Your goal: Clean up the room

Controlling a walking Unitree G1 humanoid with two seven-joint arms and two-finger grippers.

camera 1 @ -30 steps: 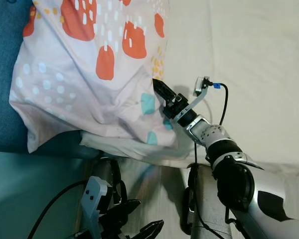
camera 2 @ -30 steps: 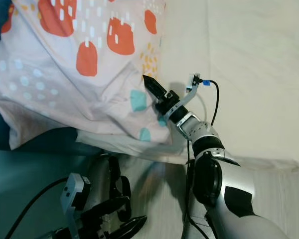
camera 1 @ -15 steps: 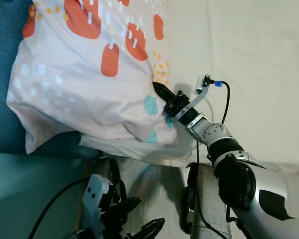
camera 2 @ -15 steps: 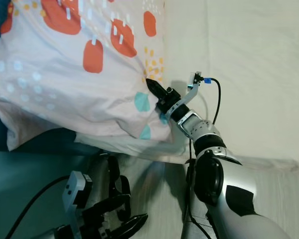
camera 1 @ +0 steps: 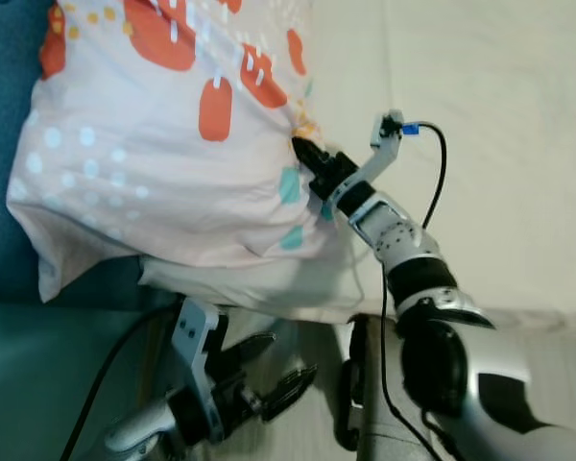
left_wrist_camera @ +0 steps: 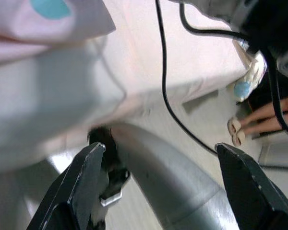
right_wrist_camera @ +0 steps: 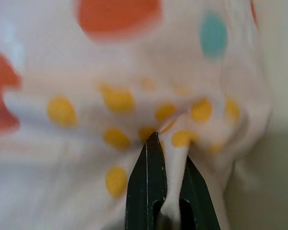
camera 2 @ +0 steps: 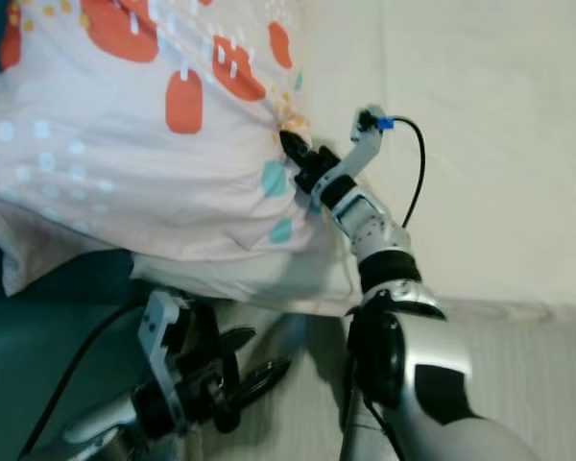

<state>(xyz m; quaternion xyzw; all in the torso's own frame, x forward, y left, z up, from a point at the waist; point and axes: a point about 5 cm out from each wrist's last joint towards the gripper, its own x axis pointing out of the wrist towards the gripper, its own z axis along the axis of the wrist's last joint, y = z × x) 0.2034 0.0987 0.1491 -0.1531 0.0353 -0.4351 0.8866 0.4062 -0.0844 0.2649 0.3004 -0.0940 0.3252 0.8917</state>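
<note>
A pale pink pillow (camera 1: pixel 154 144) with orange, teal and yellow spots lies on a cream bed sheet (camera 1: pixel 499 115). My right gripper (camera 1: pixel 301 152) is shut on a fold of the pillow's fabric near its right edge. In the right wrist view the pinched cloth (right_wrist_camera: pixel 175 167) runs between the two black fingers (right_wrist_camera: pixel 146 187), among yellow dots. My left gripper (camera 1: pixel 269 370) hangs low in front of the bed, open and holding nothing. Its fingers (left_wrist_camera: pixel 89 177) stand wide apart in the left wrist view.
A blue surface (camera 1: pixel 5 106) borders the pillow on the left. A white folded layer (camera 1: pixel 259 283) sticks out under the pillow at the bed's edge. Teal floor (camera 1: pixel 48 384) lies below on the left. A person's feet (left_wrist_camera: pixel 259 122) show on the floor in the left wrist view.
My right gripper has pushed farther up into the pillow's edge, bunching the fabric around its tips. The left gripper has moved a little and come more into view.
</note>
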